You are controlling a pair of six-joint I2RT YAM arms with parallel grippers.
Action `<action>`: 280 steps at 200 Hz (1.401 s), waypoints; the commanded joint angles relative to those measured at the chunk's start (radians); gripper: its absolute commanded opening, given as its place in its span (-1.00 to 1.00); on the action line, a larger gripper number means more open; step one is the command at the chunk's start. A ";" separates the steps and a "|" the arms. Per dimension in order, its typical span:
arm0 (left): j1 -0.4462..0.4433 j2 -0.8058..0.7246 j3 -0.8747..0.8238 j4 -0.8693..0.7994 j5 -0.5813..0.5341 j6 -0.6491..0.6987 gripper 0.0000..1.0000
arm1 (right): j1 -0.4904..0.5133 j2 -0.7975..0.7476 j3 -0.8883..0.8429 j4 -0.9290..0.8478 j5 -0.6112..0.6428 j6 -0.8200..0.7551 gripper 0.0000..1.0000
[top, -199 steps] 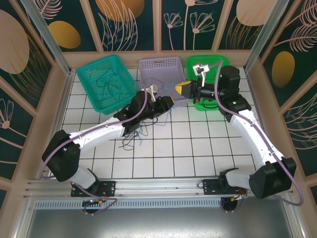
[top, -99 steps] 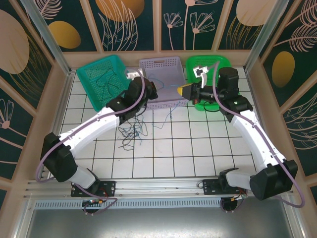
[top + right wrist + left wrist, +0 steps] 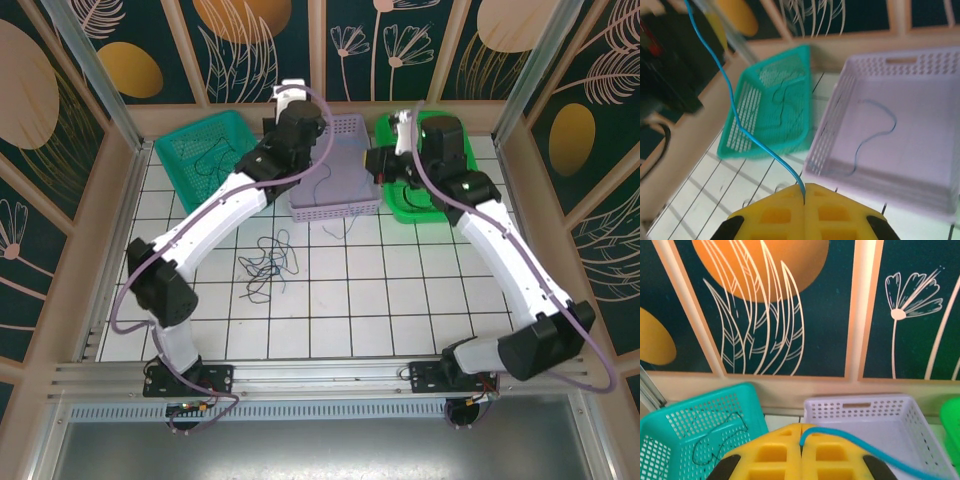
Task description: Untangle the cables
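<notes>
The cables [image 3: 268, 262] are lying in a loose tangle on the worktop [image 3: 400, 290] — thin, light, limp strands, likely to be snagging on one another and best pinched near a free end. One blue cable [image 3: 747, 132] is hanging slack between the claws — the left claw [image 3: 801, 432] and right claw [image 3: 804, 190] are each clamping it. Both arms are reaching far out, wrists by the lilac basket [image 3: 900, 60].

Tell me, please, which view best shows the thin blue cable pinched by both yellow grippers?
Right wrist: the thin blue cable runs long from the right gripper. Left wrist: a short stretch at the left gripper; top external barely resolves it.
</notes>
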 commanded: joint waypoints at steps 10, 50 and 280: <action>0.026 0.111 0.204 -0.033 -0.052 0.078 -1.00 | -0.012 0.133 0.253 -0.011 0.120 0.046 -1.00; 0.068 0.287 0.443 -0.078 -0.018 0.061 -1.00 | -0.055 0.329 0.445 0.045 0.096 0.076 -1.00; 0.174 0.004 -0.170 -0.282 0.504 -0.530 0.55 | -0.070 0.387 0.225 0.050 0.141 0.229 -0.20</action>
